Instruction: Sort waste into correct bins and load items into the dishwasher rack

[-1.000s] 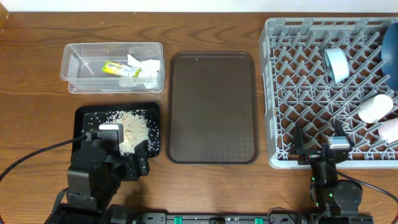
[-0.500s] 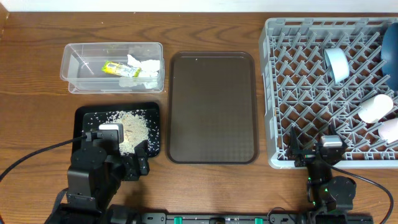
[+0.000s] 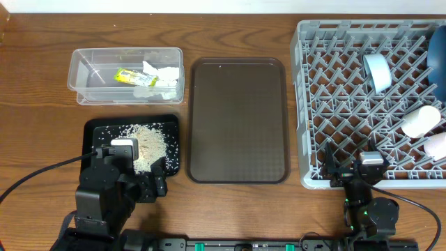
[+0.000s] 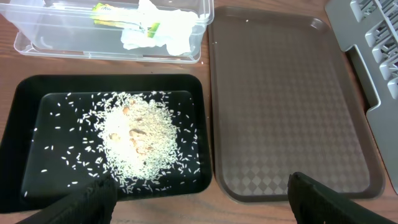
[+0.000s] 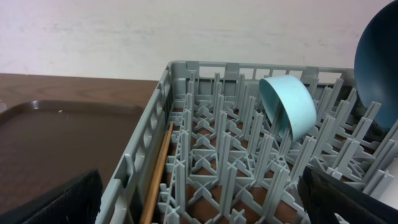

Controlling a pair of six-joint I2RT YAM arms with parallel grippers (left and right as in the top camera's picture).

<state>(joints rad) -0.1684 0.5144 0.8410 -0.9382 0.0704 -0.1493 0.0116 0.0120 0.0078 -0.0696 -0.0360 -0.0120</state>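
Grey plastic is filling the right side of the table: the dish rack (image 3: 301, 104), the biggest thing here, is sitting with its pegs pointing up. A dark-blue plate (image 3: 439, 52) is standing on edge in its far right corner. A pale-blue bowl (image 3: 377, 72) is leaning on its side among the pegs just left of the plate. A cream cup (image 3: 421, 120) and a pink cup (image 3: 437, 146) are lying by the right wall, the pink one nearer to me. A light wooden chopstick (image 5: 158, 168) is lying along the inside of the left wall; I cannot tell whether a second one is lying with it.

A brown serving tray (image 3: 238, 120) is lying between the rack and the two bins, close beside the rack.

A clear tub (image 3: 87, 77) is sitting at the far left, holding a crumpled white napkin (image 3: 162, 74) and a yellow-green wrapper (image 3: 129, 75) touching it. The wrapper's print is too small to read.

A black tray (image 3: 94, 129) is lying nearer to me, with rice (image 4: 140, 134) heaped in the middle and loose grains scattered around the heap.

My left pincer (image 4: 200, 183) is hovering over the black tray's near edge, spread wide and pinching nothing. My right pincer (image 5: 200, 180) is hanging at the rack's near wall, likewise spread wide and holding nothing.
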